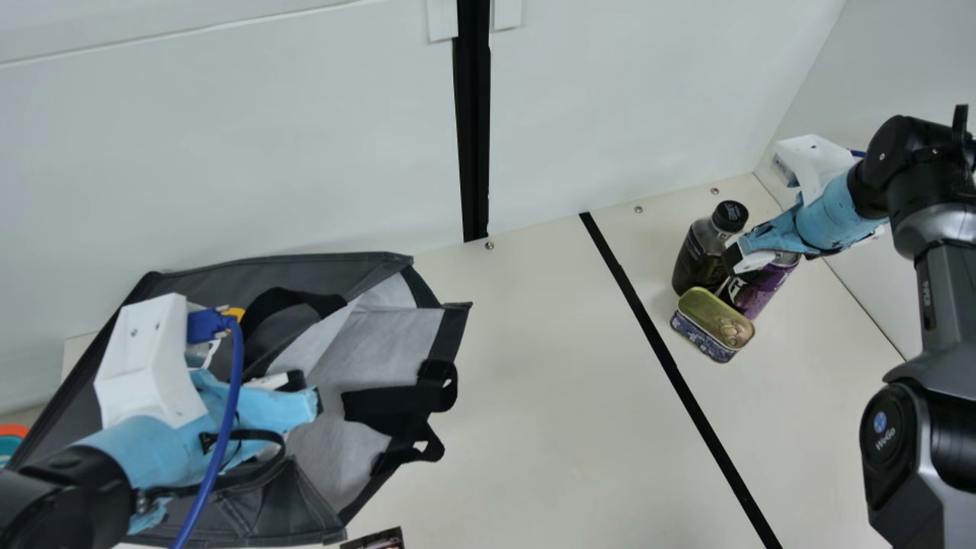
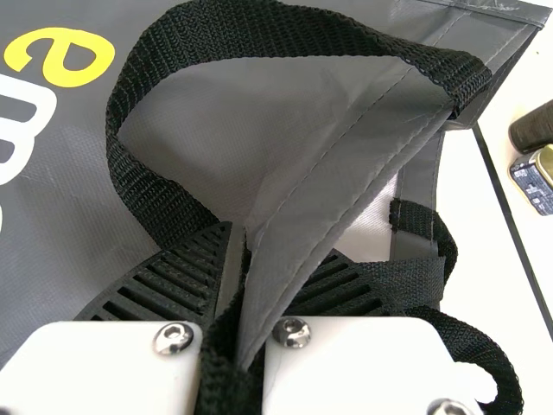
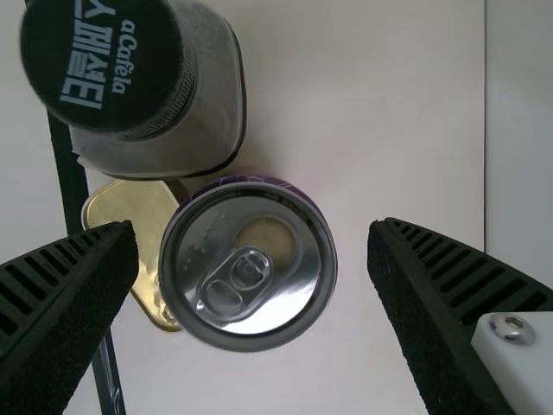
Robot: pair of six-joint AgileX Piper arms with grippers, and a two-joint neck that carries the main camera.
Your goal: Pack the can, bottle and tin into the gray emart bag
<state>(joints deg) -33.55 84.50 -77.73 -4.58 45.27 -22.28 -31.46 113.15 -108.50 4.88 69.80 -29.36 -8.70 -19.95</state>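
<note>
The left gripper [image 2: 270, 246] has its jaws pinching the gray emart bag [image 1: 396, 343] by its edge; the right gripper [image 3: 251, 229], jaws spread, is above the purple drink can [image 1: 755, 290], near the black-capped bottle [image 1: 698, 255] and ring-pull tin [image 1: 709, 314]. Can pickup seems in hand: next, lower and close squarely

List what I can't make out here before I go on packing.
Inside of the gray emart bag, in part: main view, behind the left gripper.
Most of the can's top: main view, behind the right gripper.
Part of the tin's lid: right wrist view, behind can and bottle.
Dark item: cut by main view's bottom edge.
Orange-and-teal item: cut by main view's left edge.
</note>
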